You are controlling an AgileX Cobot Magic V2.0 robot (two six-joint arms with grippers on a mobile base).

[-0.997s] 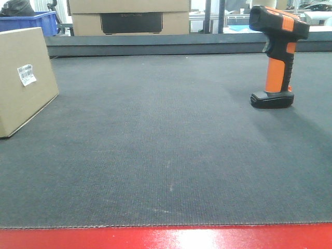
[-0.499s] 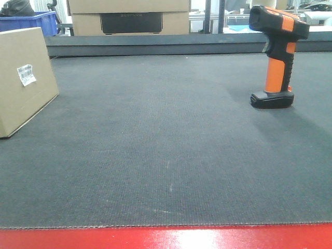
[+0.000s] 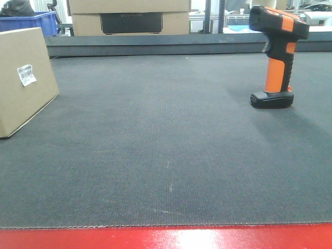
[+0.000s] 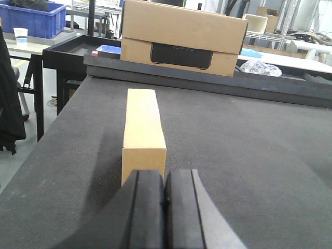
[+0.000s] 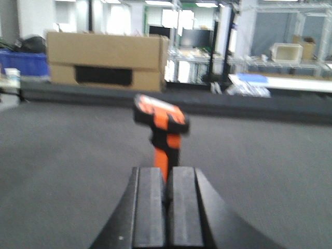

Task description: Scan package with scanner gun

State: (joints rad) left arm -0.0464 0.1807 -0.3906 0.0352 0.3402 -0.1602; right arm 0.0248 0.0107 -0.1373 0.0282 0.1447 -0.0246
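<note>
The package (image 3: 23,80), a plain tan box with a small white barcode label (image 3: 26,74), stands on the dark mat at the far left of the front view. In the left wrist view its narrow end (image 4: 143,132) lies just ahead of my left gripper (image 4: 165,179), whose jaws are shut with nothing between them. The scanner gun (image 3: 277,54) stands upright on its flat black base at the right. It shows straight ahead of my right gripper (image 5: 167,176), also shut and empty, with the orange handle (image 5: 162,155) just beyond the fingertips.
A larger cardboard box with a dark panel (image 3: 129,18) sits behind the mat's raised back edge (image 3: 155,44). A blue bin (image 3: 31,22) is at the back left. A red strip (image 3: 166,238) borders the mat's near edge. The mat drops off at its left side (image 4: 67,119).
</note>
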